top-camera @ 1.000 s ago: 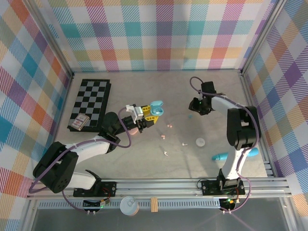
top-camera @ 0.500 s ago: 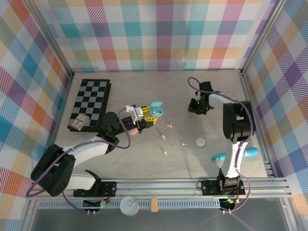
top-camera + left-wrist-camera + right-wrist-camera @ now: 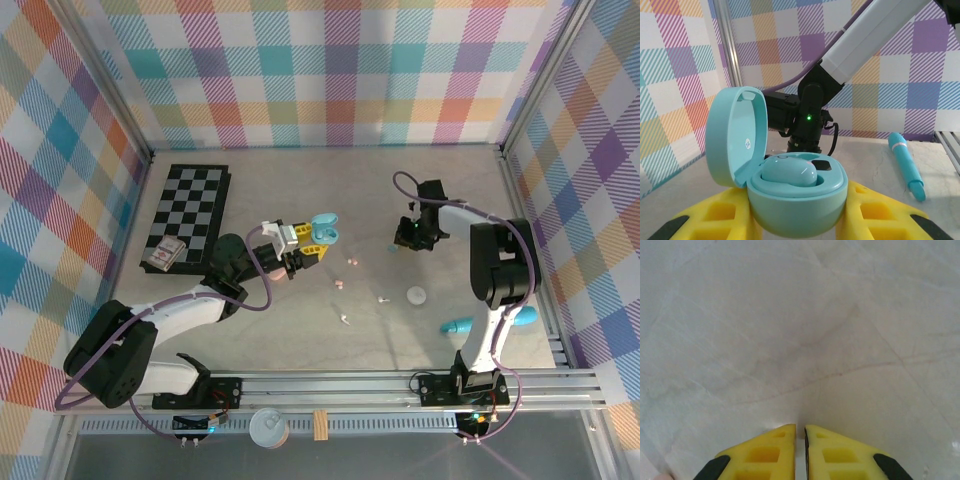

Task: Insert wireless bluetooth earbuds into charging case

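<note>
My left gripper [image 3: 303, 247] is shut on the turquoise charging case [image 3: 797, 195], which is also seen from above [image 3: 322, 229]. Its lid stands open and one light blue earbud [image 3: 789, 171] sits in it. My right gripper [image 3: 402, 243] points down at the table, its yellow fingers [image 3: 771, 452] closed to a thin slit. A light blue earbud [image 3: 397, 246] sits right at their tips in the top view. Two pink earbuds [image 3: 352, 262] [image 3: 340, 284] and two white ones [image 3: 382, 299] [image 3: 345, 320] lie loose on the table between the arms.
A white round case [image 3: 416, 295] lies near the right arm, with a turquoise tube [image 3: 460, 325] in front of it, also visible past the held case [image 3: 906, 165]. A chessboard [image 3: 187, 212] with a small box [image 3: 165, 255] on it lies at the left.
The right gripper has closed its fingers at the light blue earbud and its arm has shifted slightly. The left gripper has kept still with the open case.
</note>
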Robot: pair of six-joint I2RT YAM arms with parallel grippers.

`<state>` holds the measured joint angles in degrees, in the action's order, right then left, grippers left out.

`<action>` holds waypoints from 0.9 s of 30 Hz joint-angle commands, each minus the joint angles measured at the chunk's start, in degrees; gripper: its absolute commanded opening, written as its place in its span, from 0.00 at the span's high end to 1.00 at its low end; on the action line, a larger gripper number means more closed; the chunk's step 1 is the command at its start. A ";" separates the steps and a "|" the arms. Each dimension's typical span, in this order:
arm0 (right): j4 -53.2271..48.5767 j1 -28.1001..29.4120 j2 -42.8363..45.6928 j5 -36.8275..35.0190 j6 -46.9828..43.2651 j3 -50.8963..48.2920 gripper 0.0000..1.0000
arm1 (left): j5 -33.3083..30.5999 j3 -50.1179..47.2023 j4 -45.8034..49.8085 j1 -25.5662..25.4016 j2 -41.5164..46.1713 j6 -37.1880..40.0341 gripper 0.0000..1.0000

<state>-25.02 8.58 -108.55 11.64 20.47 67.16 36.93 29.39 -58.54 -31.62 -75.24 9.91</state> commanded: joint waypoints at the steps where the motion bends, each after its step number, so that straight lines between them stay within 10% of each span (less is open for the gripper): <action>1: -1.90 -0.14 3.68 0.28 -0.34 -1.87 0.85 | 1.35 -0.38 -2.39 0.72 0.59 0.22 0.69; 14: -16.08 7.29 6.18 -19.35 -7.06 7.11 0.67 | -0.76 -5.02 -10.79 4.01 0.74 -5.03 0.70; 27: -28.50 19.56 -9.32 -40.27 -5.24 22.49 0.59 | -2.24 -7.18 1.24 4.19 10.10 1.07 0.69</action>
<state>-47.79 27.07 -115.59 -22.24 14.52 86.96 35.11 23.57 -58.41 -27.64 -67.02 8.93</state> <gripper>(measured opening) 0.413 0.332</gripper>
